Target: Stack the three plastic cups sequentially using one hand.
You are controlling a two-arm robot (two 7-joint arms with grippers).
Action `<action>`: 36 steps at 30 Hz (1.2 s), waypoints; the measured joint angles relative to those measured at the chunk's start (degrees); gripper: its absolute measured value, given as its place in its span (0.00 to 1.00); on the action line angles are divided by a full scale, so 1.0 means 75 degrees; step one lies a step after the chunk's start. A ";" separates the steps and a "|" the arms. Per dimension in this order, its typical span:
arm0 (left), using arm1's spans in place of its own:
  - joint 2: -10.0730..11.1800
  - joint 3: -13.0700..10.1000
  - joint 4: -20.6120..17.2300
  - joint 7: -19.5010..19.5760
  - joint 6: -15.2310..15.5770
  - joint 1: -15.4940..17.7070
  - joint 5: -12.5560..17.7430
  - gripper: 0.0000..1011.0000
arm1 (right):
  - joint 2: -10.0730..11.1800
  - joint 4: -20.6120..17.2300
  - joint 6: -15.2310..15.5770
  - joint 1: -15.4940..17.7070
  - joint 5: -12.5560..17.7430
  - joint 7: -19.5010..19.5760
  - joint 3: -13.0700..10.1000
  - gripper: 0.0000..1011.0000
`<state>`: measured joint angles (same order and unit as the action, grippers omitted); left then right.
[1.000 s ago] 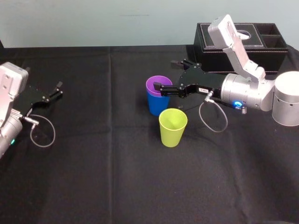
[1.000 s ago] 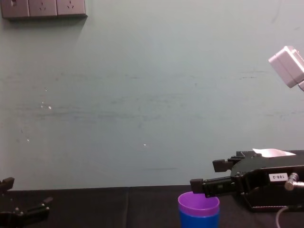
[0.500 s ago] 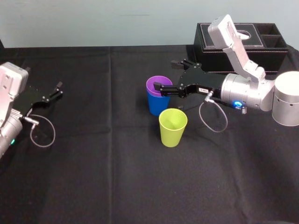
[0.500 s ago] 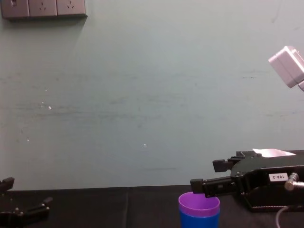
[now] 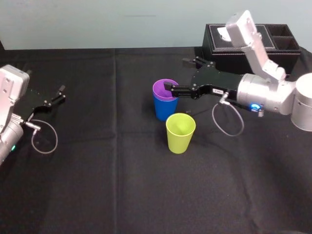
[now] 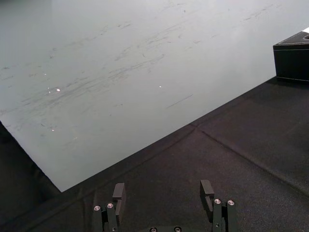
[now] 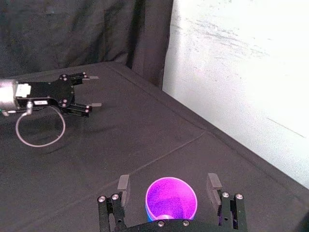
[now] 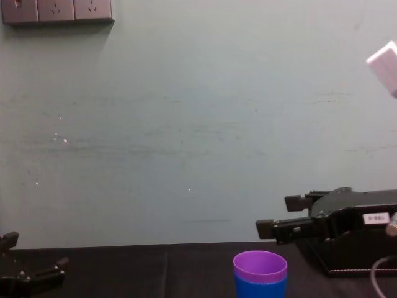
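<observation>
Presently, with the right gripper's (image 5: 176,74) fingers (image 7: 124,183) released astride the purple cup (image 5: 165,88) nested in the blue cup (image 5: 163,110), both may be toppled if a finger is swung sideways.

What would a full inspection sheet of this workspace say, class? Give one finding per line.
Surface: black cloth, fold lines showing.
Job's things: purple cup nested in blue cup; green cup stands alone in front.
Clutter: black box at far right.
Tools: right tool open, above the purple cup; left tool open, idle at far left.
Cables: right cable loop and left cable loop at the wrists.
Surroundings: pale wall, sockets.
</observation>
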<state>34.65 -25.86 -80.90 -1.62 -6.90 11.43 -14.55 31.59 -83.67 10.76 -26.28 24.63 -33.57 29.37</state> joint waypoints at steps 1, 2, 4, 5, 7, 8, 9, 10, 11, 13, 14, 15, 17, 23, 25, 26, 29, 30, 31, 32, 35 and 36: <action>0.0000 0.0000 0.0000 0.0000 0.0000 0.0000 0.0000 1.00 | 0.0093 -0.0135 0.0014 0.0059 0.0041 -0.0011 -0.0045 0.99; 0.0000 0.0001 0.0000 0.0000 0.0000 0.0000 0.0000 1.00 | 0.0147 -0.0197 0.0026 0.0093 0.0067 -0.0019 -0.0069 0.99; 0.0000 0.0001 0.0000 0.0000 0.0000 0.0000 0.0000 1.00 | 0.0331 -0.0434 0.0067 0.0208 0.0157 -0.0050 -0.0161 0.99; 0.0000 0.0001 0.0000 0.0000 0.0000 0.0000 0.0000 1.00 | 0.0402 -0.0516 0.0084 0.0257 0.0194 -0.0061 -0.0198 0.99; -0.0001 0.0000 0.0000 0.0000 0.0000 0.0000 0.0000 1.00 | 0.0543 -0.0679 0.0102 0.0349 0.0268 -0.0105 -0.0258 0.99; 0.0000 0.0001 0.0000 0.0000 0.0000 0.0000 0.0000 1.00 | 0.0707 -0.0838 0.0107 0.0450 0.0341 -0.0147 -0.0329 0.99; 0.0000 0.0000 0.0000 0.0000 0.0000 0.0000 0.0000 1.00 | 0.0787 -0.0921 0.0107 0.0499 0.0377 -0.0165 -0.0362 0.99; 0.0000 0.0000 0.0000 0.0000 0.0000 0.0000 0.0000 1.00 | 0.0926 -0.1050 0.0108 0.0594 0.0446 -0.0208 -0.0420 0.99; 0.0000 0.0000 0.0000 0.0000 0.0000 0.0000 0.0000 1.00 | 0.0926 -0.1050 0.0108 0.0594 0.0446 -0.0208 -0.0420 0.99; 0.0000 0.0000 0.0000 0.0000 0.0000 0.0000 0.0000 1.00 | 0.1174 -0.1272 0.0100 0.0769 0.0564 -0.0257 -0.0535 0.99; 0.0000 0.0000 0.0000 0.0000 0.0000 0.0000 0.0000 1.00 | 0.1262 -0.1341 0.0092 0.0834 0.0605 -0.0276 -0.0573 0.99; 0.0000 0.0001 0.0000 0.0000 0.0000 0.0000 0.0000 1.00 | 0.1427 -0.1472 0.0072 0.0960 0.0692 -0.0299 -0.0658 0.99; 0.0000 0.0001 0.0000 0.0000 0.0000 0.0000 -0.0001 1.00 | 0.1597 -0.1606 0.0043 0.1098 0.0781 -0.0333 -0.0747 0.99; 0.0000 0.0000 0.0000 0.0000 0.0000 0.0000 -0.0001 1.00 | 0.2238 -0.2007 -0.0127 0.1685 0.1091 -0.0488 -0.1011 0.99; 0.0000 0.0000 0.0000 0.0000 0.0000 0.0000 -0.0001 1.00 | 0.2445 -0.2099 -0.0198 0.1913 0.1173 -0.0570 -0.1059 0.99; 0.0000 0.0001 0.0000 0.0000 0.0000 0.0000 0.0000 1.00 | 0.2507 -0.2123 -0.0217 0.1986 0.1187 -0.0587 -0.1065 0.99; 0.0000 0.0000 0.0000 0.0000 0.0000 0.0000 0.0000 1.00 | 0.2712 -0.2178 -0.0280 0.2227 0.1206 -0.0669 -0.1045 0.99; 0.0000 0.0000 0.0000 0.0000 0.0000 0.0000 0.0000 1.00 | 0.2743 -0.2181 -0.0289 0.2271 0.1206 -0.0686 -0.1030 0.99; -0.0001 0.0001 0.0000 0.0000 0.0000 0.0000 0.0000 1.00 | 0.2788 -0.2182 -0.0304 0.2341 0.1201 -0.0706 -0.0996 0.99; 0.0000 0.0000 0.0000 0.0000 0.0000 0.0000 0.0000 1.00 | 0.2806 -0.2181 -0.0310 0.2376 0.1195 -0.0713 -0.0978 0.99; 0.0000 0.0000 0.0000 0.0000 0.0000 0.0000 0.0000 1.00 | 0.2833 -0.2139 -0.0321 0.2469 0.1146 -0.0730 -0.0889 0.99; 0.0000 0.0000 0.0000 0.0000 0.0000 0.0000 0.0000 1.00 | 0.2833 -0.2122 -0.0322 0.2478 0.1125 -0.0732 -0.0866 0.99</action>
<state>34.65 -25.86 -80.90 -1.62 -6.90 11.43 -14.55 52.84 -99.58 8.34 -7.70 33.06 -39.06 22.88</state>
